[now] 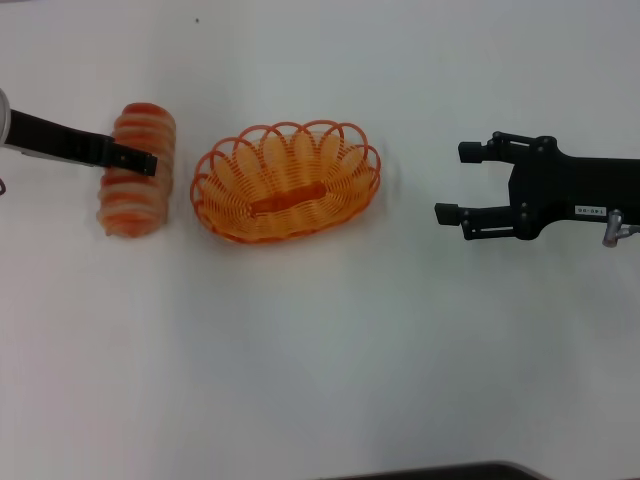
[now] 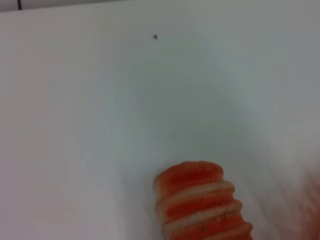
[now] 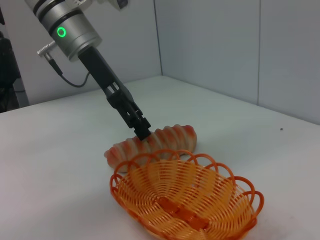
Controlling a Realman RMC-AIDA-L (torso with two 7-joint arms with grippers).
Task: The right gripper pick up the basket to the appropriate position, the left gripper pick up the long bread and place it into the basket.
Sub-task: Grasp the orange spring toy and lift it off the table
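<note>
Two arms over a plain white desk (image 1: 320, 380) here, one coming in from each side. Far left, the left gripper (image 1: 140, 160) is down on the long bread (image 1: 136, 170), reaching across the middle of it; from the right wrist view it meets the loaf (image 3: 165, 140) on top, but I honestly can't tell if the jaws are clamped on it or just resting there. The bread is lying flat on the desk, striped orange and cream, running front to back. Just to its right is the basket (image 1: 287, 181), orange wire, sitting on the desk close beside the loaf but not touching, with nothing in it. Over on the right, well apart from the basket, the right gripper (image 1: 455, 182) hovers with its jaws spread wide and holding nothing, pointing at the basket.
</note>
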